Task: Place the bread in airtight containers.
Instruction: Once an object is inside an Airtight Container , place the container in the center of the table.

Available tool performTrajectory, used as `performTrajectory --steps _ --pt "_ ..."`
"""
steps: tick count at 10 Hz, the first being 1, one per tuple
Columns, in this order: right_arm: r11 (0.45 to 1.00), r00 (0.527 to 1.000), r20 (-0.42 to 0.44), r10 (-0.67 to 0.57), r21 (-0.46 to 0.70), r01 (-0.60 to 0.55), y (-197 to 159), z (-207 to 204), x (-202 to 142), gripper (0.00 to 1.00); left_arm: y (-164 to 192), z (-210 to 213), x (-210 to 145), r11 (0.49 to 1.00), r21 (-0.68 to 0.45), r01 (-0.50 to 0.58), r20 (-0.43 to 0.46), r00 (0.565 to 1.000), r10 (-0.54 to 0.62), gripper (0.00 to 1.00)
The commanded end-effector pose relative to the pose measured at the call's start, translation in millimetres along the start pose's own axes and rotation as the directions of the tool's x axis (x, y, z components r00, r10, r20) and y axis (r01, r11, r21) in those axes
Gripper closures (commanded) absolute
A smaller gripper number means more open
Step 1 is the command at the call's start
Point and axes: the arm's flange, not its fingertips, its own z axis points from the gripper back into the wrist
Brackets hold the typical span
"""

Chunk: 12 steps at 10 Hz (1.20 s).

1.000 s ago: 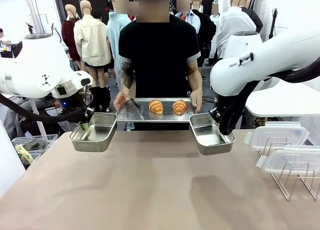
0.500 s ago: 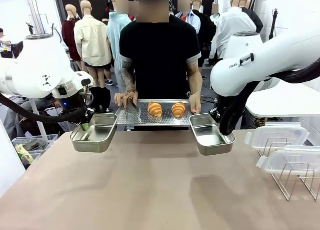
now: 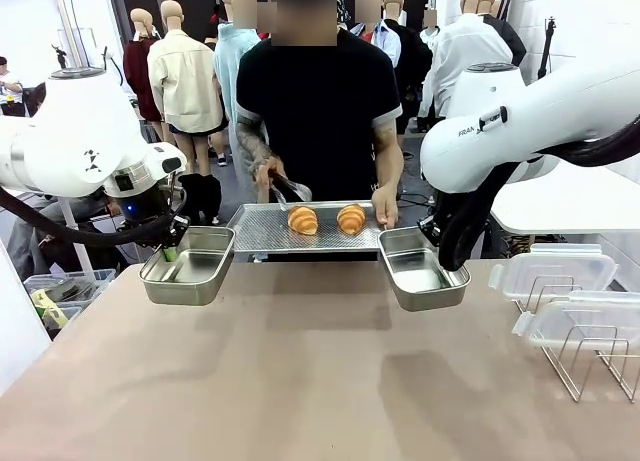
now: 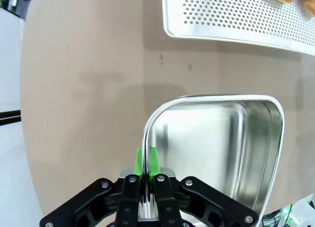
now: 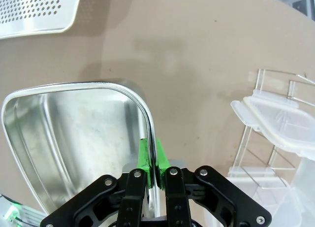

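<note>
Two pieces of bread [image 3: 303, 220] [image 3: 351, 218] lie on a perforated steel tray [image 3: 258, 231] that a person holds at the table's far edge. The person's other hand holds metal tongs [image 3: 288, 193] above the tray. My left gripper [image 3: 170, 249] [image 4: 146, 160] is shut on the rim of an empty, lidless airtight container [image 3: 190, 265] [image 4: 216, 138], held above the table. On the other side, my right gripper [image 3: 437, 231] [image 5: 151, 163] is shut on the rim of a second empty container [image 3: 420, 271] [image 5: 74, 133]. The tray's edge [image 4: 236, 15] [image 5: 34, 10] lies just beyond each container.
Clear plastic lids [image 3: 555, 271] [image 5: 280, 118] rest on a wire rack [image 3: 590, 361] at the table's right side. The brown tabletop [image 3: 320, 381] in front of the containers is bare. A white table stands to the right behind my right arm.
The tray with the bread has shifted slightly left. The person's hand has left the tray's left edge and now holds tongs above it. Neither arm has moved.
</note>
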Motion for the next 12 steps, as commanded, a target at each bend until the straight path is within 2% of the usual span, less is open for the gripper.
performTrajectory --steps 1,12 --pt "1.000 1.000 0.019 0.012 0.016 -0.013 -0.2 0.1 0.4 1.00 1.4 1.7 0.0 1.000 0.001 0.004 0.024 1.000 -0.004 1.00" --pt "1.000 1.000 0.019 0.012 0.016 -0.013 -0.2 0.1 0.4 1.00 1.4 1.7 0.0 1.000 0.001 0.004 0.024 1.000 -0.004 1.00"
